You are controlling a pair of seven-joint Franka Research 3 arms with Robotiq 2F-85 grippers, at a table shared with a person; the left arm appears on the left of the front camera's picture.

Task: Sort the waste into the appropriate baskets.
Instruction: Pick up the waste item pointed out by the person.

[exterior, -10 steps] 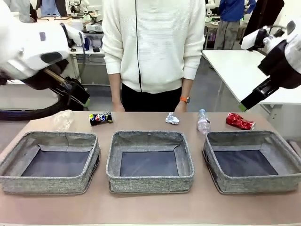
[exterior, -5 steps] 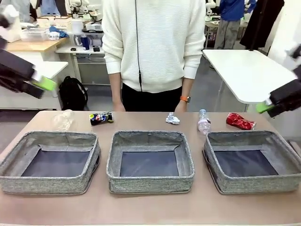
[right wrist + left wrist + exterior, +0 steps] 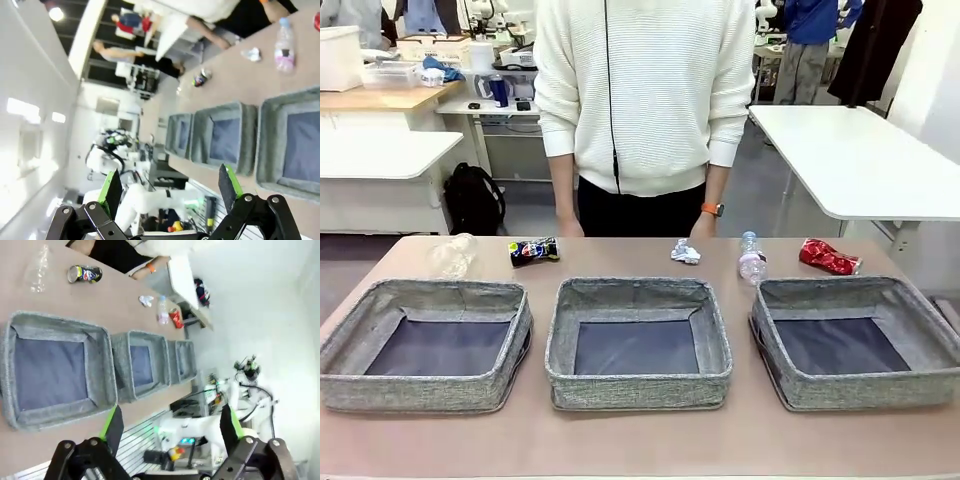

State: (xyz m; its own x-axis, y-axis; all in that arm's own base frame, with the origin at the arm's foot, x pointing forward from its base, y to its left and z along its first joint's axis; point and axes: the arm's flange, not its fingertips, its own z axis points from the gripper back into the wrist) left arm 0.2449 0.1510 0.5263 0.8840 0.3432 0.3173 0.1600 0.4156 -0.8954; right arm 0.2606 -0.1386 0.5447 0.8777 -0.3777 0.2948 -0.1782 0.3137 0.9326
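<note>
Left gripper, right gripper: jaws wide apart, both empty. Risks: thin clear bottle, upper left, buckling or slipping under pinch; other bottle rolling if nudged; baskets look alike, so mis-sort likely.

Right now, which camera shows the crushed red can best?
The front view: the crushed red can lies whole and unobstructed. Left wrist view shows it small and far; right wrist view cuts it at the edge.

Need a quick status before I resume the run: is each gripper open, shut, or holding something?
Left gripper: open, holding nothing.
Right gripper: open, holding nothing.
</note>
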